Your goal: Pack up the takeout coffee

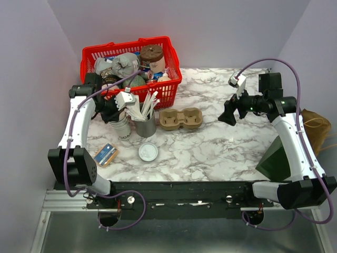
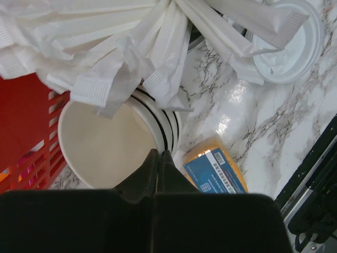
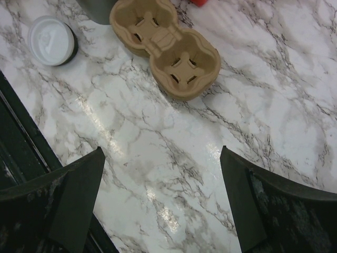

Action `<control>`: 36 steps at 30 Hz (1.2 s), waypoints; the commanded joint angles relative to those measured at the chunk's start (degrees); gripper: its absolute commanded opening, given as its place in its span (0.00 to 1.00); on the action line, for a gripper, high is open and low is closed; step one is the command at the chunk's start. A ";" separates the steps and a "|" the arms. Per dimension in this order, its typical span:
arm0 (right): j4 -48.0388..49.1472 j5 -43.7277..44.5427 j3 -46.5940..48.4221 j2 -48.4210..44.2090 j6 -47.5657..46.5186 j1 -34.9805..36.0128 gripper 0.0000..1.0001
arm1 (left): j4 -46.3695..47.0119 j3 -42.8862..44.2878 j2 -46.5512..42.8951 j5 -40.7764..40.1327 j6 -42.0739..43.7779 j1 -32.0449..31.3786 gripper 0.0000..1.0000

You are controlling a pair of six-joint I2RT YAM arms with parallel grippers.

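The takeout coffee is out of view: no lidded cup shows in any frame. My left gripper (image 1: pixel 120 109) is at the stack of lidless paper cups (image 1: pixel 122 128) by the red basket. In the left wrist view its fingers (image 2: pixel 158 158) are shut on the rim of the top cup (image 2: pixel 100 147), one finger inside the cream interior and one outside. A loose flat white lid (image 1: pixel 148 152) lies on the marble table in front of the stack. My right gripper (image 1: pixel 230 117) hovers open above bare marble (image 3: pixel 163 158), to the right of the cardboard cup carrier (image 3: pixel 166 45).
A grey holder (image 1: pixel 146 127) of paper-wrapped straws (image 2: pixel 131 47) stands right beside the cup stack. The red basket (image 1: pixel 163 45), full of goods, is at the back left. A blue and yellow packet (image 1: pixel 106 155) lies near the front left. At the right edge are a brown paper bag (image 1: pixel 316 129) and a dark green object (image 1: pixel 276 161).
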 commanded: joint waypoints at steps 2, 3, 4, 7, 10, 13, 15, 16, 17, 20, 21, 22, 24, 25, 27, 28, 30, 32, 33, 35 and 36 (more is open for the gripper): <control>1.02 0.20 0.04 0.70 0.18 0.35 1.00 | 3.32 0.28 -5.30 -4.90 -5.08 0.53 0.00; 1.20 -0.15 0.12 1.14 0.35 0.35 1.00 | 3.50 0.28 -5.83 -5.34 -5.53 0.53 0.00; 1.29 -0.41 0.21 1.23 0.44 0.26 1.00 | 3.67 0.20 -6.62 -5.60 -6.05 0.53 0.00; 1.72 -1.12 0.65 2.10 0.97 0.35 1.00 | 5.60 -1.64 -8.37 -7.18 -8.60 0.62 0.00; 1.99 -1.56 1.35 3.07 1.41 0.35 1.00 | 9.99 -5.07 -11.18 -9.91 -10.10 0.44 0.00; 2.08 -1.82 2.06 3.51 1.76 0.35 1.00 | 15.79 -10.43 -14.43 -13.77 -10.80 0.44 0.00; 1.82 -2.09 2.85 4.04 1.94 0.35 1.00 | 15.72 -10.89 -14.97 -14.14 -11.42 0.27 0.00; 1.73 -2.26 3.11 4.30 2.02 0.26 1.00 | 15.80 -10.01 -14.63 -14.13 -12.99 0.27 0.00; 1.73 -2.35 3.46 4.48 2.11 0.26 1.00 | 16.24 -9.57 -14.36 -14.83 -14.83 0.35 0.00; 1.81 -2.79 3.73 5.01 2.46 0.35 1.00 | 12.83 -7.38 -12.17 -14.93 -15.97 0.44 0.00; 1.81 -2.96 4.08 5.27 2.55 0.26 1.00 | 15.08 -8.32 -11.90 -15.18 -16.16 1.84 0.00; 1.81 -3.14 4.25 5.53 2.55 0.35 1.00 | 14.06 -9.29 -11.20 -16.58 -15.12 1.50 0.00; 1.47 -2.88 5.04 5.71 2.55 0.35 1.00 | 9.22 -2.64 -10.14 -14.15 -18.23 -0.43 0.00; 1.72 -2.88 4.96 5.80 2.64 0.26 1.00 | 12.00 -3.14 -11.71 -13.87 -19.23 0.09 0.00; 2.34 -3.05 4.70 5.89 2.81 0.35 1.00 | 13.80 -8.60 -13.04 -20.36 -15.14 -1.30 0.00; 2.08 -2.97 5.04 6.15 2.99 0.44 1.00 | 12.65 -5.90 -12.78 -19.50 -17.72 -2.27 0.00; 2.16 -3.31 5.13 6.24 3.34 0.35 1.00 | 19.18 -6.98 -14.35 -19.21 -20.48 -0.09 0.00; 2.69 -3.58 5.04 6.67 3.43 0.35 1.00 | 14.70 -4.34 -13.31 -21.52 -16.07 -2.00 0.00; 2.43 -3.41 5.31 6.77 3.43 0.52 1.00 | 11.27 -0.90 -12.43 -16.90 -19.38 -1.76 0.00; 2.69 -3.58 5.14 7.03 3.52 0.53 1.00 | 15.43 -7.65 -13.82 -18.68 -18.39 -0.09 0.00; 3.04 -3.75 5.22 7.29 3.52 0.53 1.00 | 13.45 -8.41 -13.83 -21.40 -15.93 -1.30 0.00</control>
